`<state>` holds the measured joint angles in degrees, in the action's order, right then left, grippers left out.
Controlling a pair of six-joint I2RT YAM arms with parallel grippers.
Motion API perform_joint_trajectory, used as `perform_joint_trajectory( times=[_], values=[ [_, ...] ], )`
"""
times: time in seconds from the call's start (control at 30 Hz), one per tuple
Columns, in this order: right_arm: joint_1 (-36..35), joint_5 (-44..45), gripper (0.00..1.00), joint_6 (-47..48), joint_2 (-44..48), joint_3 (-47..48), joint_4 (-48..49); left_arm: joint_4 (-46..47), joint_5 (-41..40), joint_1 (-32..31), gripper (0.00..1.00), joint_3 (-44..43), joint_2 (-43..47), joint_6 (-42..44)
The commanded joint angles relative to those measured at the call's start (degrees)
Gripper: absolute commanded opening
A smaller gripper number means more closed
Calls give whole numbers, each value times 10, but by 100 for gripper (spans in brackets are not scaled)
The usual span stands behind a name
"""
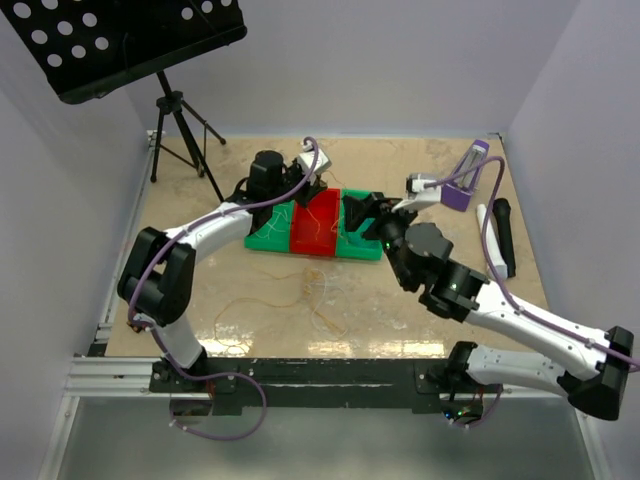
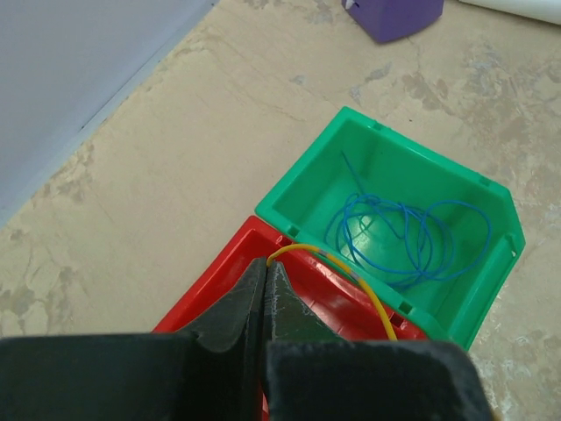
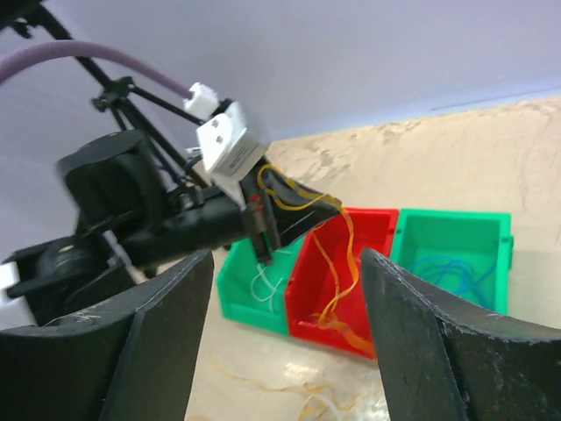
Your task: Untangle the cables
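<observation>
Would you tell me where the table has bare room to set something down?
Bare tabletop lies behind the bins up to the far wall, and at the front right, between the loose cables and the right arm. Crowded: the bins, with the left hand and right hand over them, and the right edge, with the purple box and black cylinder.

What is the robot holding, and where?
Left end effector pinches the yellow-orange cable partway along, over the red bin; right end effector holds nothing.
</observation>
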<state>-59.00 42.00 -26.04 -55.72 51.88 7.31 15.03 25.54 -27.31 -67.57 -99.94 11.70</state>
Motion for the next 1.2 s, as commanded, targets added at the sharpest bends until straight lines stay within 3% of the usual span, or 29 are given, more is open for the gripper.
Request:
perform_joint_trajectory(
  times=[0.0,0.2,0.57,0.83,0.9,0.97,1.0,1.07,1.1,1.13,1.17],
  values=[
    [56,-72,73,50,-62,48,10,18,28,-1,0,-2,45,20],
    [144,-200,68,43,-99,16,90,16,38,-1,0,10,60,24],
    [168,-322,56,54,-137,-29,196,-27,65,2,0,6,67,39],
    [173,-329,38,64,-150,-32,206,-38,87,4,0,10,76,48],
    [175,-330,29,69,-165,-27,213,-44,102,4,0,9,80,51],
    [178,-337,15,73,-178,-19,218,-54,117,4,1,8,84,58],
    [179,-337,6,73,-184,-13,219,-58,121,4,4,7,87,58],
    [179,-332,0,71,-193,-7,223,-63,121,4,25,5,93,55],
    [179,-326,0,69,-197,-4,223,-65,117,4,43,4,95,55],
    [179,-315,0,67,-201,0,221,-66,103,4,70,6,101,50],
    [179,-307,0,65,-206,2,220,-61,89,5,84,9,107,40]
  ],
)
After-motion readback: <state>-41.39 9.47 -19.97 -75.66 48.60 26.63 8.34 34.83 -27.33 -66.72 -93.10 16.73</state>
